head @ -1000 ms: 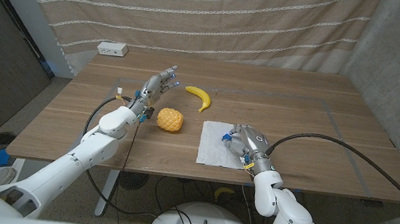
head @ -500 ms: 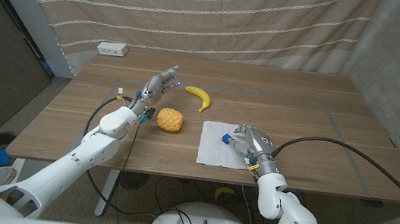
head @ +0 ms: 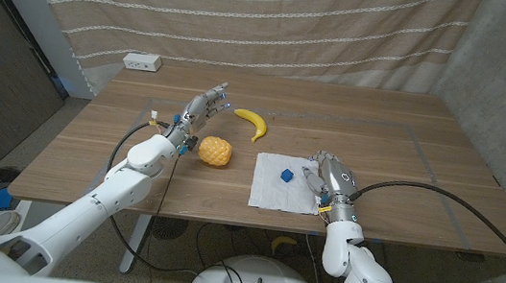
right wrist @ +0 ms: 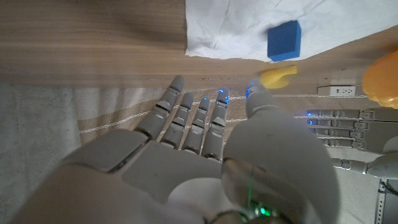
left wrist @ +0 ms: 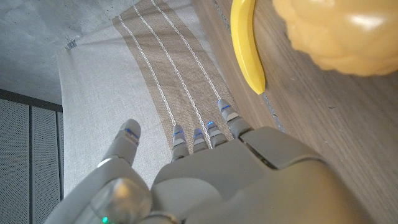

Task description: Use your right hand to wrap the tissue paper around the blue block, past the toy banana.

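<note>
A small blue block point(head: 286, 175) sits on a flat white tissue paper point(head: 266, 191) near the table's front edge. My right hand point(head: 331, 178) is just right of the block, at the tissue's right edge, fingers apart and holding nothing. The right wrist view shows the right hand point(right wrist: 205, 149), the block point(right wrist: 283, 41) and the tissue point(right wrist: 242, 25) beyond its fingertips. The toy banana point(head: 253, 121) lies behind the tissue. My left hand point(head: 201, 111) hovers left of the banana, fingers spread and empty. The left wrist view shows the left hand point(left wrist: 205, 162) and the banana point(left wrist: 247, 43).
A yellow bumpy toy fruit point(head: 215, 150) lies left of the tissue, close under my left hand. A white power strip point(head: 143, 62) rests at the back left of the wooden table point(head: 408, 141). A curtain hangs behind.
My right hand has drawn back to the right off the blue block and spread its fingers; the block now sits uncovered on the tissue. The left hand has stayed put.
</note>
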Robot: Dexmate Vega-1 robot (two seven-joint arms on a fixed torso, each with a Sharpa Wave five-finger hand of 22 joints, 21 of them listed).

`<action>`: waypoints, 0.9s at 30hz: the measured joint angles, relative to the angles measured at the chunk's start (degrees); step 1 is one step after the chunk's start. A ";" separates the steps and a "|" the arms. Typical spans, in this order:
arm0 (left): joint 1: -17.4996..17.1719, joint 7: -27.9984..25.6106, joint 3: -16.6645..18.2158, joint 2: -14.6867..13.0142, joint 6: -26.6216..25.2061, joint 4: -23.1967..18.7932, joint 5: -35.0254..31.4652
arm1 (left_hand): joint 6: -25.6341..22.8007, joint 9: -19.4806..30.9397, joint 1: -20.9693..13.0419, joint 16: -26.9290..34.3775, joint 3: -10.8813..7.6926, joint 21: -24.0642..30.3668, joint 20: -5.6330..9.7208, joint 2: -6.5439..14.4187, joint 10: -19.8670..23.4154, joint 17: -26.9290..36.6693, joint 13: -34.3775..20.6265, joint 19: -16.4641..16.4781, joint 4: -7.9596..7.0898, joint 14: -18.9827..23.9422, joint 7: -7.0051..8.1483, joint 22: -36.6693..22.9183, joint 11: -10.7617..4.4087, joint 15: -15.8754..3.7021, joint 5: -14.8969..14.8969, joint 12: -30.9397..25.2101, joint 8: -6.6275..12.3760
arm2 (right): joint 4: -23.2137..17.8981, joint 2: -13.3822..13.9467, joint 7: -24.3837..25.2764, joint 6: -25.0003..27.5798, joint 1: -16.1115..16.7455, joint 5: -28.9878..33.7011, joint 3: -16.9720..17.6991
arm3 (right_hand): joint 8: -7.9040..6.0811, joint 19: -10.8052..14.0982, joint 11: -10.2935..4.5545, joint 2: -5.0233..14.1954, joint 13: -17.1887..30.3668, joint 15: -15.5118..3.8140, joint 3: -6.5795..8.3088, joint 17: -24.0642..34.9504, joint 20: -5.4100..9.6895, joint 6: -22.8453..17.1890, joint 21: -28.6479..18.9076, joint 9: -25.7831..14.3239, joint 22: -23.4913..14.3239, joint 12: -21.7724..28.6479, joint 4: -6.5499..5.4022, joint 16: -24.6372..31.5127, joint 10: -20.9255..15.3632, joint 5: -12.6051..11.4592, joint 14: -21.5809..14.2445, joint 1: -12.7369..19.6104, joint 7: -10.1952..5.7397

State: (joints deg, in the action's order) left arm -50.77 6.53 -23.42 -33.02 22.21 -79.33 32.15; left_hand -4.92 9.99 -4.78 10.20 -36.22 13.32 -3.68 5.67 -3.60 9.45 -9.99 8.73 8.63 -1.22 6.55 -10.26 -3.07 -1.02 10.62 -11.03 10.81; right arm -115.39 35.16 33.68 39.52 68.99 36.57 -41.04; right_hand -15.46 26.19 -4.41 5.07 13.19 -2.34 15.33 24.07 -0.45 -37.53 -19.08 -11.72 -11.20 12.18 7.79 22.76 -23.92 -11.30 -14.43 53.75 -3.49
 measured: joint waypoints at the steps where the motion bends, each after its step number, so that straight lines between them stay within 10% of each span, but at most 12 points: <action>1: -0.09 -0.14 0.00 -0.05 0.00 -0.16 -0.05 | 0.00 0.00 0.00 0.00 0.00 0.00 0.00 0.00 0.00 0.00 0.00 0.00 0.00 0.00 0.00 0.00 0.00 0.00 0.00 0.00 0.00 | 0.31 -0.23 0.39 0.49 -0.18 0.02 -0.07 | 0.00 0.19 0.00 0.00 0.00 0.02 -0.06 0.00 -0.19 0.00 0.00 0.00 0.00 -0.11 -0.06 -0.16 0.00 0.00 0.02 -0.02 0.00; 27: -1.15 -2.06 0.16 -0.52 -0.80 -2.30 -0.64 | 0.00 0.00 0.00 0.00 0.00 -0.44 0.00 0.00 0.00 0.00 0.00 0.00 0.00 0.00 0.00 0.00 0.00 0.00 0.00 0.00 0.00 | 5.85 -1.79 0.68 5.58 -5.27 -3.11 -2.24 | 0.45 -0.42 0.21 -0.53 -0.01 -0.01 -1.03 -0.01 -0.80 0.62 0.00 -0.01 0.00 -0.32 -0.68 -0.64 0.83 0.50 1.04 -2.48 0.63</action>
State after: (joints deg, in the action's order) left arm -51.93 4.47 -23.26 -33.54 21.41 -81.62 31.51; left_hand -4.92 9.99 -4.78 10.20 -36.22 12.88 -3.68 5.67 -3.60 9.45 -9.99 8.72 8.63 -1.22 6.55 -10.26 -3.07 -1.02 10.62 -11.04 10.81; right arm -109.54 33.37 34.37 45.10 63.72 33.46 -43.27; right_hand -15.01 25.76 -4.20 4.54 13.18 -2.35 14.31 24.06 -1.25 -36.91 -19.07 -11.73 -11.20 11.86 7.11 22.12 -23.09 -10.80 -13.39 51.26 -2.86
